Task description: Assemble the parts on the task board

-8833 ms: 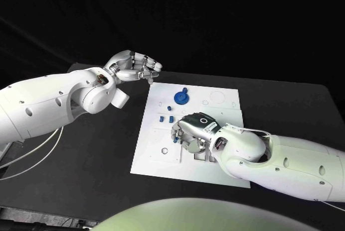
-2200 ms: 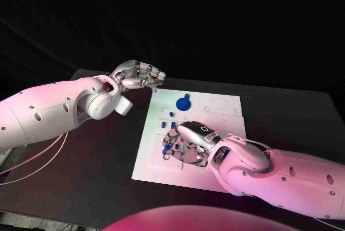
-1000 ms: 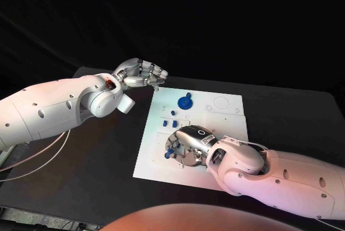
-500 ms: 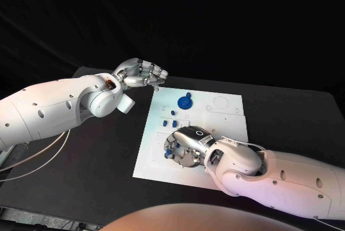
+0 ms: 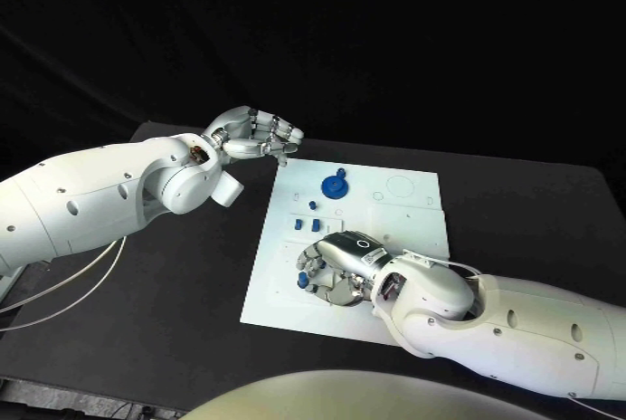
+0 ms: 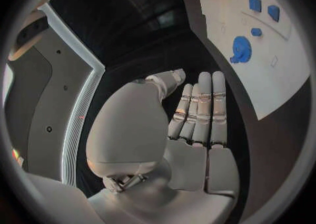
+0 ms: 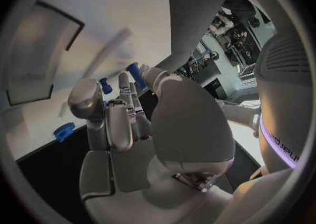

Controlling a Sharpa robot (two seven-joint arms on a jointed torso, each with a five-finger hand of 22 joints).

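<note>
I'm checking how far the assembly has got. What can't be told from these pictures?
- Head view: the right hand covers the near part of the task board; the parts under it are hidden.
- Whether it grips the small blue part at its fingers: too small.
- Right wrist view: the board surface is blurred.

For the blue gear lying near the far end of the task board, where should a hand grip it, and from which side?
My judgement: grip the blue gear by its toothed rim, thumb opposite a finger, coming from above. It lies flat on the task board, leaving no underside to reach, and a small blue part sits right against its far edge. The left hand, near that end, seems the better placed.
</note>
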